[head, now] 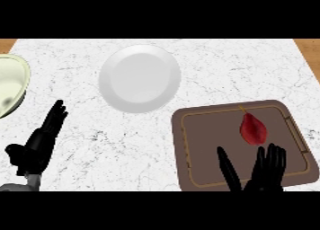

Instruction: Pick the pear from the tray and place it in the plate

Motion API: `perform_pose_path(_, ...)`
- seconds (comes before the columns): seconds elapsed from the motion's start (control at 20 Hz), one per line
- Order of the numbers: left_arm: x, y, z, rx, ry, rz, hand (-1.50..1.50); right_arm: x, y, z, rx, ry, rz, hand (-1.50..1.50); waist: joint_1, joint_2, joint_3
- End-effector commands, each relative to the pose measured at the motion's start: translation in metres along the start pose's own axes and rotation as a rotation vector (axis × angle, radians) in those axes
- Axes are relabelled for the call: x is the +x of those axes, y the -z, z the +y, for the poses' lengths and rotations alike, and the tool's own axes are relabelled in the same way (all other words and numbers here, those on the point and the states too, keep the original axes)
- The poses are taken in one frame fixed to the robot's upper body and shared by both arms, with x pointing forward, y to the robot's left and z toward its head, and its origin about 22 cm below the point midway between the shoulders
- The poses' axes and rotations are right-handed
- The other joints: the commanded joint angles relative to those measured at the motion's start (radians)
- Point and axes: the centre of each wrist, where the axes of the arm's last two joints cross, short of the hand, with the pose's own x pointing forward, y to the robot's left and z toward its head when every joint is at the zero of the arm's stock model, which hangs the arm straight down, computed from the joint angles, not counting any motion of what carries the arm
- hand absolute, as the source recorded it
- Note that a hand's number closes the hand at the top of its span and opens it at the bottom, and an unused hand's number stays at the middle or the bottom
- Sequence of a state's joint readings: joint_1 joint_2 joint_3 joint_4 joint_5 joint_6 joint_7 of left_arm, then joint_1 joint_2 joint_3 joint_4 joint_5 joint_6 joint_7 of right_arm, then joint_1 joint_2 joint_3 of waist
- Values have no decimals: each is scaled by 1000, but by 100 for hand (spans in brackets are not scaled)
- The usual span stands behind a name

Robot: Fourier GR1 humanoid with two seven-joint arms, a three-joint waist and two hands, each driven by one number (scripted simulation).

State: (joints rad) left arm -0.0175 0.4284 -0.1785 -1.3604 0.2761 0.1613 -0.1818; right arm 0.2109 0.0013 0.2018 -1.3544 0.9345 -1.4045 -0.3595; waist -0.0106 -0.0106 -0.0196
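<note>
A dark red pear [254, 128] lies on the brown tray [202, 148] at the right, its stem pointing away from me. The white plate [140, 78] sits on the marble counter, up and to the left of the tray. My right hand [267, 170] is over the tray's near part, just below the pear, fingers straight and spread, not touching the fruit. At the lower left my left hand [38, 143] rests open on the counter, fingers pointing up.
A pale yellow-green dish [5, 85] lies at the counter's left edge, partly cut off. Wooden surface [315, 54] shows beyond the marble top at the upper right corner.
</note>
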Motion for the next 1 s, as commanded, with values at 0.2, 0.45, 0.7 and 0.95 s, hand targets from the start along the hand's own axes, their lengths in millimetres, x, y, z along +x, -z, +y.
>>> perform_pose_path(0.2, 9, 11, 6, -6, 6, -8, 0, -35, -52, -35, 182, -184, 141, -150, -17, 21, 13)
perform_pose_path(0.45, 2, 3, -3, -6, -4, -11, 0, -48, -44, -42, 195, -241, 202, -150, -7, 19, 12)
perform_pose_path(0.7, 7, 10, -9, -22, -5, -20, 0, -65, -24, -33, 216, -316, 259, -150, 4, 24, 12)
perform_pose_path(0.95, 13, 11, 4, -43, 6, -7, 0, -64, 10, -15, 258, -364, 264, -150, 17, 19, 15)
